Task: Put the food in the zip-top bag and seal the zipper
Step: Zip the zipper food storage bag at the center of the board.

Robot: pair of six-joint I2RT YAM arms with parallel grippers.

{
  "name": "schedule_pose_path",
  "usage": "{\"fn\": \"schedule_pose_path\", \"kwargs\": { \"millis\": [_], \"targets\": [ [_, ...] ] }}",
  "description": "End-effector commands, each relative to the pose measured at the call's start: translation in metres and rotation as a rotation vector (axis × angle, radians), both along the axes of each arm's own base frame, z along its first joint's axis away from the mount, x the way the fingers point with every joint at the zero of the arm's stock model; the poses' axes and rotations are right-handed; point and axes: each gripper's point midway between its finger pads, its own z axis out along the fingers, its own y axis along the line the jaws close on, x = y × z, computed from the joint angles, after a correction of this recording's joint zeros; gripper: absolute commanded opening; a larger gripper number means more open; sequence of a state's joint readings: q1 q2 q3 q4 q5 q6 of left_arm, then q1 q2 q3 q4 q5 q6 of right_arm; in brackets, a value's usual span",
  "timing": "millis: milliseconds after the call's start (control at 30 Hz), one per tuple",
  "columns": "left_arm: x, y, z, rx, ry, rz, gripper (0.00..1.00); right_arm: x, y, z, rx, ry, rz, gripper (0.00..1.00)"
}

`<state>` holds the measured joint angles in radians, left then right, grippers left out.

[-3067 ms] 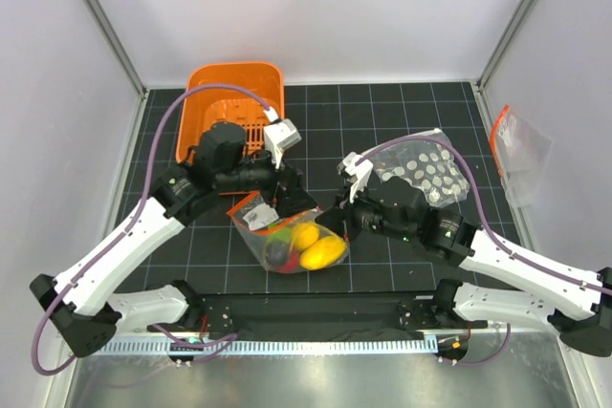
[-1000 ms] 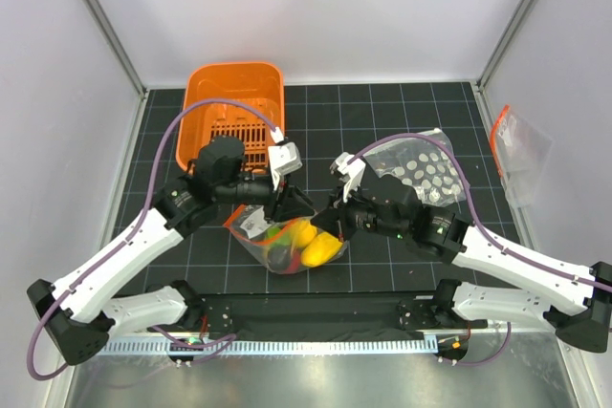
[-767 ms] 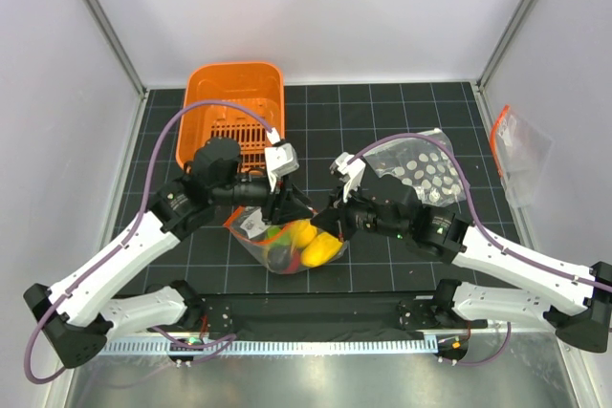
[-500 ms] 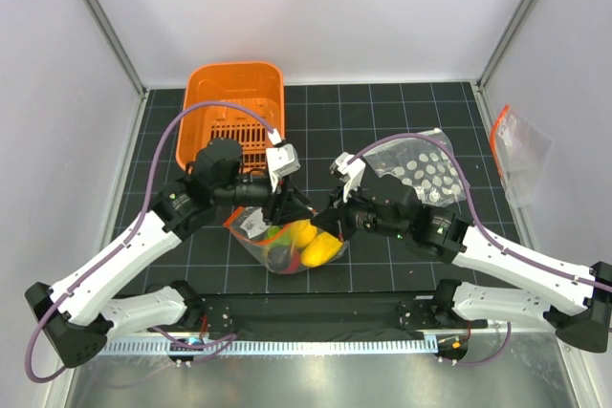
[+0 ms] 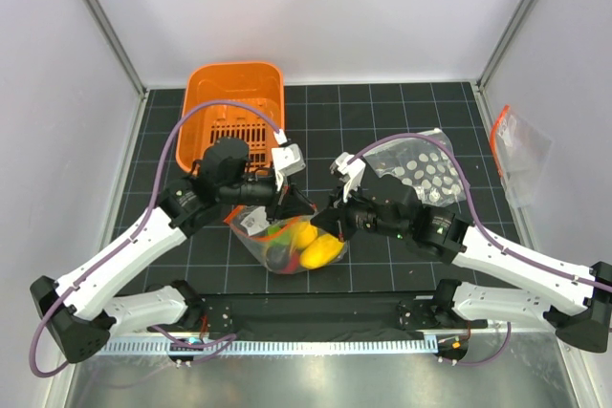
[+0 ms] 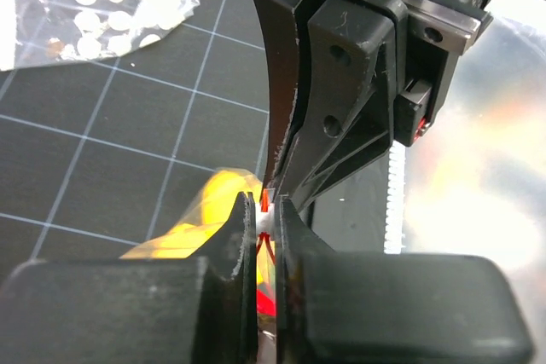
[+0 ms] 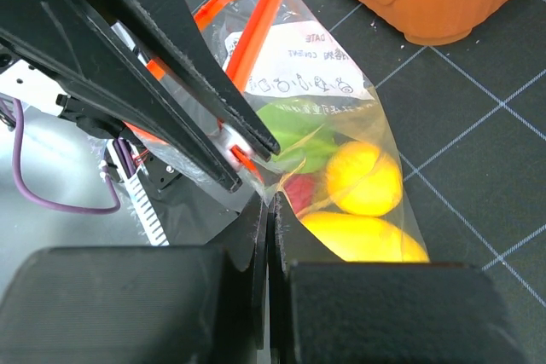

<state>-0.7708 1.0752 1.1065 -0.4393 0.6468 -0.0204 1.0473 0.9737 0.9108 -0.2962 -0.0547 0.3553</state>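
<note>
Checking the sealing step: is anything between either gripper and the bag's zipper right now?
Nothing visible is. The left gripper and the right gripper are both shut on the zipper, tip to tip. The food lies lower in the zip-top bag, below the strip.

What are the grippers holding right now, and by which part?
The left gripper and right gripper are both shut on the zip-top bag, pinching its orange-red zipper, tips facing each other.
</note>
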Motion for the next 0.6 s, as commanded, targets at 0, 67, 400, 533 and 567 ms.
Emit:
{"fn": "schedule_pose_path", "kwargs": {
  "millis": [0, 67, 400, 533, 567],
  "targets": [
    [-0.001, 0.001, 0.017, -0.038, -0.057, -0.001, 0.0, 0.0, 0.004, 0.024, 0.077, -0.046, 0.008, 0.01],
    [-0.001, 0.002, 0.019, -0.044, -0.061, -0.001, 0.0, 0.0, 0.003, 0.025, 0.085, -0.071, 0.018, 0.12],
    [-0.011, 0.005, 0.029, -0.079, -0.071, -0.023, 0.0, -0.01, 0.0, 0.036, 0.186, -0.224, 0.1, 0.47],
    [-0.019, 0.007, 0.032, -0.094, -0.066, -0.049, 0.0, -0.011, -0.005, 0.037, 0.196, -0.263, 0.102, 0.47],
    [-0.021, 0.008, 0.034, -0.099, -0.068, -0.053, 0.0, -0.01, -0.004, 0.044, 0.218, -0.284, 0.102, 0.47]
  ]
}}
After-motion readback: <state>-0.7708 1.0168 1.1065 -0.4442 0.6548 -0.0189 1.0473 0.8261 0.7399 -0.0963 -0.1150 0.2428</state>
